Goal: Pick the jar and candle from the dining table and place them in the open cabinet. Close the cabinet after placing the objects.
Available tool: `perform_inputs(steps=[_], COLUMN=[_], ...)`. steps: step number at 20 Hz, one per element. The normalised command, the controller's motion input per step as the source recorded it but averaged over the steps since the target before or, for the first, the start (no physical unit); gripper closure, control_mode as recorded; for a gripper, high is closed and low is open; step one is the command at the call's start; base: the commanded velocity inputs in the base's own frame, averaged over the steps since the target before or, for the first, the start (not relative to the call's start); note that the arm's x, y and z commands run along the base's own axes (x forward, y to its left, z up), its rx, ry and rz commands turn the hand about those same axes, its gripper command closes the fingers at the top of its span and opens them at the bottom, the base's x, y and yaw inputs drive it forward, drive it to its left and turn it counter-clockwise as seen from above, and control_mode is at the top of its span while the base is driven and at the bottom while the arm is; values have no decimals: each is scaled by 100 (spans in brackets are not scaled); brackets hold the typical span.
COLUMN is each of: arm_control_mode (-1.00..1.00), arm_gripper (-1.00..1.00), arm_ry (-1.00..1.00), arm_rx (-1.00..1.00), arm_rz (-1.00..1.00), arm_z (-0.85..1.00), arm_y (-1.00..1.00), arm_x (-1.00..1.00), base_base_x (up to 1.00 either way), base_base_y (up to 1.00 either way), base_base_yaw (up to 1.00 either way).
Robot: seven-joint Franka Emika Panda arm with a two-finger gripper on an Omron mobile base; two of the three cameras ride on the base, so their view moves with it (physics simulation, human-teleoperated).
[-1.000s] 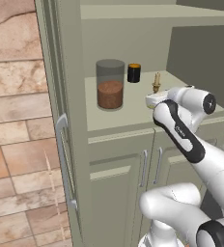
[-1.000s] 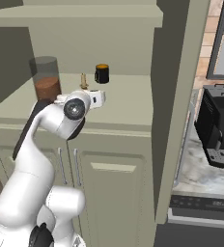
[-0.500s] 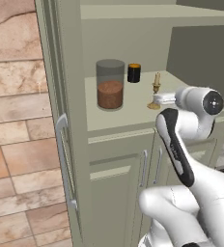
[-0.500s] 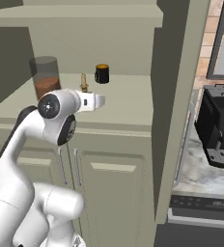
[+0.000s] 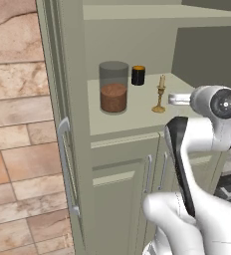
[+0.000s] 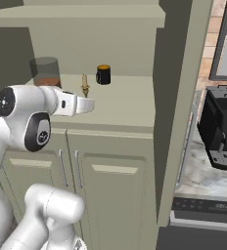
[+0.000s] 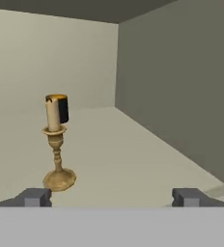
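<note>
The jar (image 5: 113, 87) (image 6: 46, 72), clear glass with brown powder, stands on the shelf (image 5: 132, 122) of the open cabinet. The gold candle (image 5: 160, 97) (image 6: 84, 85) (image 7: 57, 144) stands upright to its right, free of any grip. My gripper (image 5: 171, 98) (image 6: 91, 105) (image 7: 113, 198) hovers just in front of the shelf, right of the candle and apart from it. It is open, with nothing between its fingertips (image 7: 34, 197). The dining table is out of view.
A short black cylinder with an orange top (image 5: 138, 75) (image 6: 103, 74) sits at the back of the shelf. The cabinet's open doors (image 5: 62, 129) (image 6: 176, 112) flank the shelf. A black coffee machine (image 6: 223, 127) stands on the counter to the right.
The hand has drawn back a little from the candle and the arm's elbow has swung round. Jar and candle have stayed in place on the shelf.
</note>
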Motion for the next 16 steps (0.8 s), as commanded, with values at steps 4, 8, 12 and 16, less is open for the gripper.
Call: perform_inputs(steps=[4,8,12,16], arm_control_mode=[-100,-100,-100,-100], arm_gripper=[-100,-100,-100,-100], arm_ry=[-10,-11,-7,-4], arm_rx=[0,4,4,0], arm_rz=[-2,0,0,0], arm_z=[31,21,9,0], arm_y=[0,0,0,0], arm_x=[-100,-100,-100,-100], base_base_x=[0,0,0,0], base_base_y=[0,0,0,0], base_base_yaw=[0,0,0,0])
